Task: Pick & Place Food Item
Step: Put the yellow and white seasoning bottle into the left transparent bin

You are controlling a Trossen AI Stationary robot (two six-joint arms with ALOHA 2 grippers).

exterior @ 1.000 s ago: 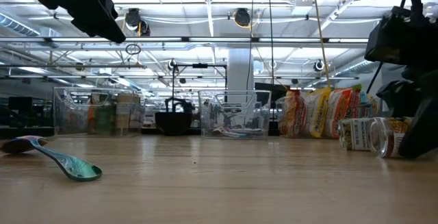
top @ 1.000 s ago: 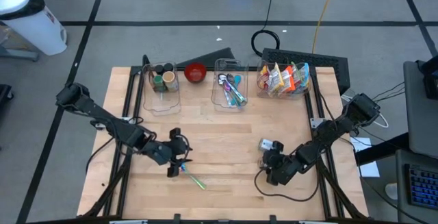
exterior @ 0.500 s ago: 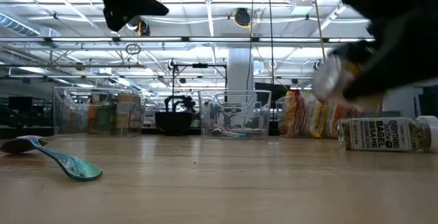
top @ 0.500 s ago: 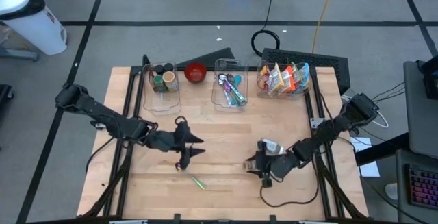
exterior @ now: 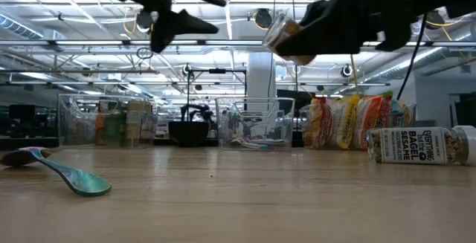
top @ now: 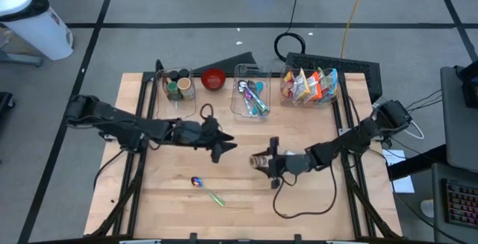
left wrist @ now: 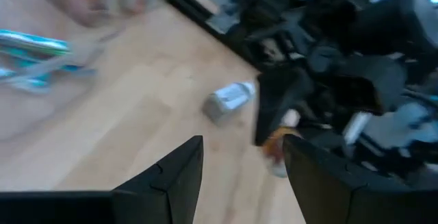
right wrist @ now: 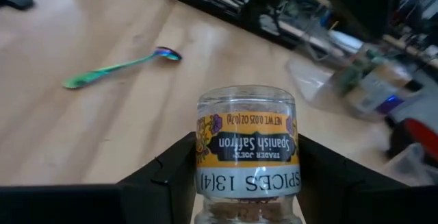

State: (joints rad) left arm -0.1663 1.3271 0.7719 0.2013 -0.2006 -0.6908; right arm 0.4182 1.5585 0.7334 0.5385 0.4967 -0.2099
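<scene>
While the right gripper [top: 263,161] hangs above the middle of the table [top: 246,199], its jaws clenched around a saffron spice jar [right wrist: 247,148] held clear of the wood, the left gripper [top: 226,148] hovers just to its left with fingers parted and empty; a green spoon [top: 208,192] lies near-left, a bagel seasoning jar [exterior: 416,145] lies at right
</scene>
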